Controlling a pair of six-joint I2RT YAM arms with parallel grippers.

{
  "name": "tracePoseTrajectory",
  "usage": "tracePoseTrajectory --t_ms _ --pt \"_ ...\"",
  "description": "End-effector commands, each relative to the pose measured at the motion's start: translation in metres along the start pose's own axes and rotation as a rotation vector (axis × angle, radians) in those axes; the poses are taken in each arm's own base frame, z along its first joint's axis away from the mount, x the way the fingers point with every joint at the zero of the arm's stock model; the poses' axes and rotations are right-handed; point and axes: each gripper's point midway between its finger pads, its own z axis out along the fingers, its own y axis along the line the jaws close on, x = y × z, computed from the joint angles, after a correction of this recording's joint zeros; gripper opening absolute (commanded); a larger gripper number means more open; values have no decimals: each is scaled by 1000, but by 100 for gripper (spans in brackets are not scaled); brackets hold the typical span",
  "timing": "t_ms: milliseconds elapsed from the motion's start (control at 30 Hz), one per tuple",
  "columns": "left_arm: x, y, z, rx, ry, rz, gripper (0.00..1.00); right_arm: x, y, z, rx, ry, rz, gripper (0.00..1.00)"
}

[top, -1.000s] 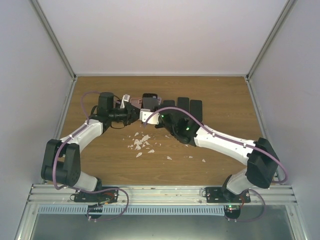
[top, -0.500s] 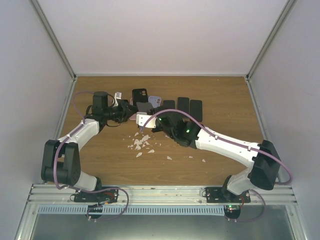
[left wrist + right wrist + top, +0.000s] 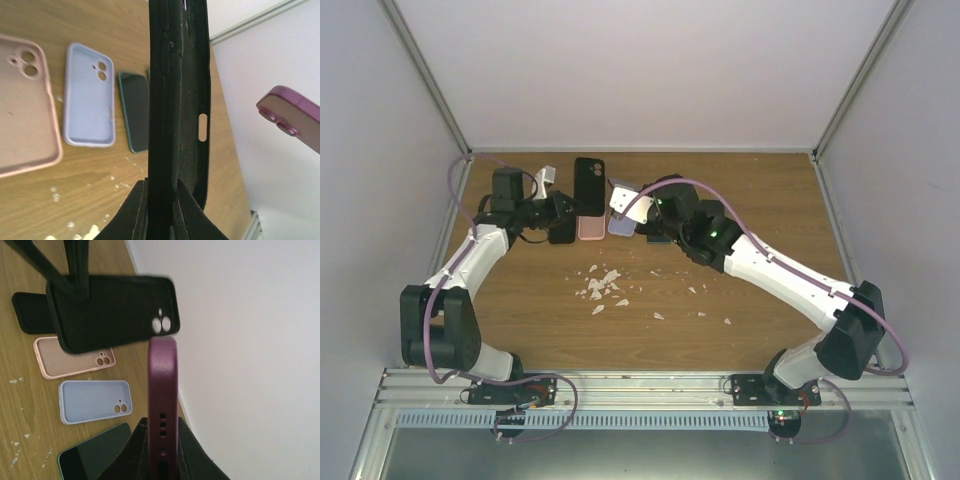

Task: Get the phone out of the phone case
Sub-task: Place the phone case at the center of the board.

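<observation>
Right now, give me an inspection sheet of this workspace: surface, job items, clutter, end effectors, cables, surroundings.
Surface: wooden table, with white crumbs scattered mid-table.
Job's things: black phone case and purple phone are both held in the air, apart; the phone is out of the case.
Clutter: pink case and lavender case lie empty, open side up; a dark green phone lies beside them.
End effectors: left end effector is shut on the black phone case; right end effector is shut on the purple phone.
Cables: a purple cable loops along each arm, off the table.
Surroundings: white walls on three sides.
</observation>
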Motion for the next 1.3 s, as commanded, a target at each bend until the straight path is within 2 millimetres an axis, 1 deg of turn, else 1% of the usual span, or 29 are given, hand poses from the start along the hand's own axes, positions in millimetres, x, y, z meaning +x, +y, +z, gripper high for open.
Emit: tracePoseTrajectory --t_ms 0,33,67,200,333,500,633,733,967,1133,1267 --pt "-19 2 -27 -44 -26 218 0 -14 -35 -18 54 -70 96 1" --pt "-23 10 -35 -64 -33 221 0 -12 -36 -18 55 -68 99 0" --pt "-24 15 -40 -73 -32 216 0 -11 -36 -17 54 -65 102 0" --pt "-24 25 -57 -69 -29 240 0 -7 -39 -16 54 -59 119 1" --pt "-33 43 -72 -119 -36 255 0 -4 -37 -14 47 -54 122 0" --pt "-46 82 -86 -188 -25 239 0 -1 -37 -13 38 -49 126 0" --pt "-50 117 -94 -210 -4 172 0 4 -36 -13 34 -41 130 1" --pt "-49 137 -95 -204 17 120 0 6 -36 -12 33 -38 130 0" --pt "-35 188 -87 -237 93 27 0 8 -35 -12 31 -33 127 1" --pt "-26 214 -80 -268 145 -20 0 9 -34 -10 29 -28 128 1" --pt "-27 232 -76 -306 169 -31 0 10 -32 -9 24 -24 128 1"
